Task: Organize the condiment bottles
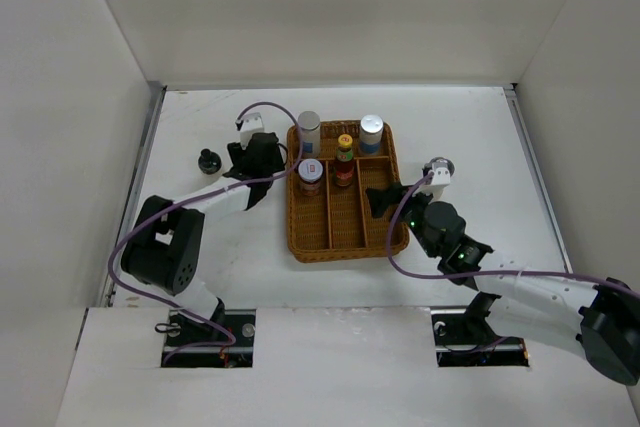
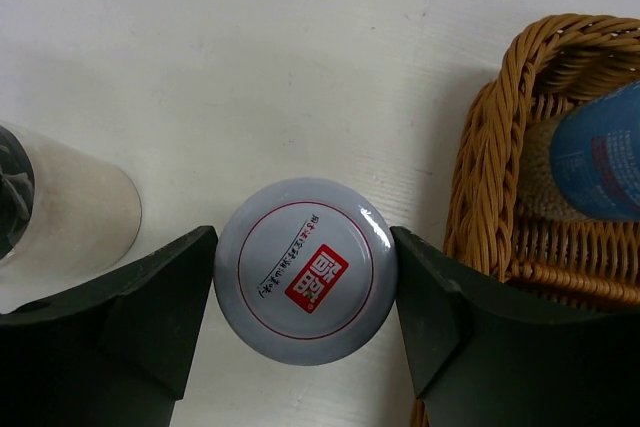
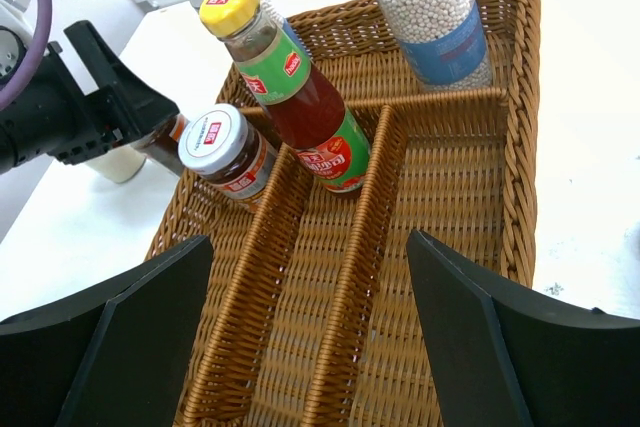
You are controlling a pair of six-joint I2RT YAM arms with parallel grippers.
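Snugly, the white-lidded jar (image 2: 305,270) sits inside the left gripper (image 2: 305,255) (touching both jaws).

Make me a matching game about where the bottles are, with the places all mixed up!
1 red sauce bottle
2 black-capped shaker
3 grey-capped shaker
4 white-lidded jar outside the basket

A held by the left gripper
B on the table, right of the basket
C inside the basket
D standing free, left of the basket

Pairs: 1-C, 2-D, 3-B, 4-A
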